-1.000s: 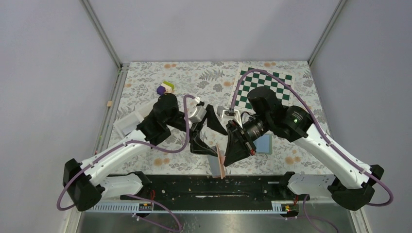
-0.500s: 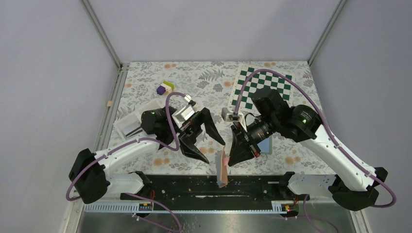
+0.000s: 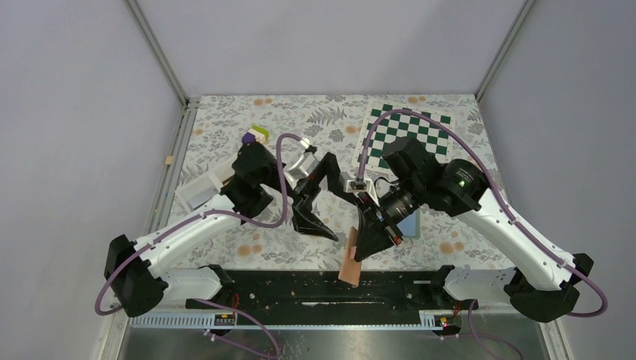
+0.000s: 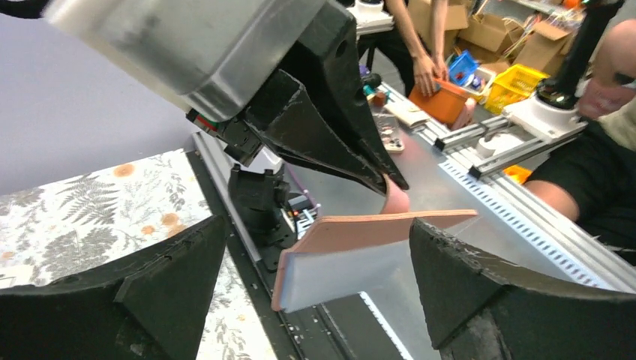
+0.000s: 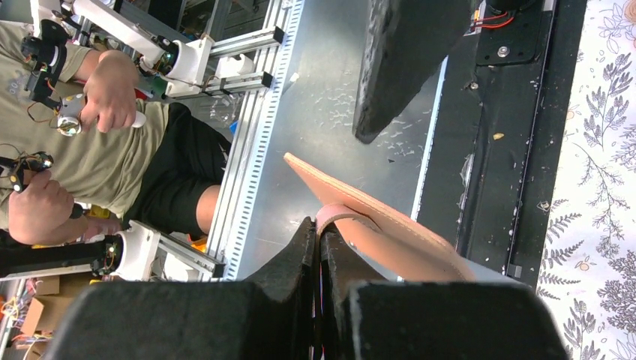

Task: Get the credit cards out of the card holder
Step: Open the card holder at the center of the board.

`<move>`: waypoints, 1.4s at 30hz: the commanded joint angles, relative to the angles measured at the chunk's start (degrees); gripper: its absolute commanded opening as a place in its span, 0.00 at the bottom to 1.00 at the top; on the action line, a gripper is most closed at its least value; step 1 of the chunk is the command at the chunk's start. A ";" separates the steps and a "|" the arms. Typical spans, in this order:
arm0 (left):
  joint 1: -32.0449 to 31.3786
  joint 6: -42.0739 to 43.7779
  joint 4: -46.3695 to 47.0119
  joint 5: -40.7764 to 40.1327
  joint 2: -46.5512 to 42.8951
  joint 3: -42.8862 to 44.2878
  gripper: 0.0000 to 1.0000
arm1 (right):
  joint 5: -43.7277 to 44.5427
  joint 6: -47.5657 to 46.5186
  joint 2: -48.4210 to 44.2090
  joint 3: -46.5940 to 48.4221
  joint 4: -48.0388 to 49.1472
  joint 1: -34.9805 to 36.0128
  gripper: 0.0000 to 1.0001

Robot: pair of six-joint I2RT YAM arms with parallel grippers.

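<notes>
The card holder [image 3: 350, 262], tan leather with pale inner pages, hangs over the table's near edge. My right gripper [image 3: 369, 238] is shut on its strap [image 5: 337, 215]; the right wrist view has the jaws pinched together [image 5: 316, 225] with the holder's [image 5: 390, 232] cover slanting away from them. My left gripper [image 3: 331, 214] is open, and the left wrist view shows the holder [image 4: 360, 247] lying edge-on between its wide-spread fingers [image 4: 319, 300], touching neither. No credit cards show; any inside are hidden by the pages.
A green-and-white chessboard [image 3: 409, 131] lies at the back right. Small purple and yellow blocks [image 3: 255, 136] sit at the back left, and a white box [image 3: 199, 191] at the left. A pale blue flat rectangle [image 3: 409, 221] lies under the right arm. A black rail [image 3: 300, 289] runs along the near edge.
The left gripper drew back toward the left, then came forward again beside the holder with its jaws spread wider. The holder, hanging from the right gripper, swung and shifted slightly right.
</notes>
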 commanded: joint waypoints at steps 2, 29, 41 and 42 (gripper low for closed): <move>-3.85 33.76 -40.58 -3.72 -1.80 7.43 0.91 | -2.08 1.24 -3.07 1.72 3.08 0.34 0.00; -7.04 -31.53 40.64 5.18 1.63 -5.00 0.57 | 6.36 3.86 -6.60 2.17 10.64 -2.84 0.00; -4.25 -25.37 24.13 -2.82 -0.76 -4.80 0.00 | 9.74 6.07 -7.94 -0.67 12.69 -4.07 0.18; -3.48 -21.33 18.34 -5.39 -2.37 -5.17 0.00 | 10.63 6.45 -8.53 -0.79 12.83 -4.24 0.30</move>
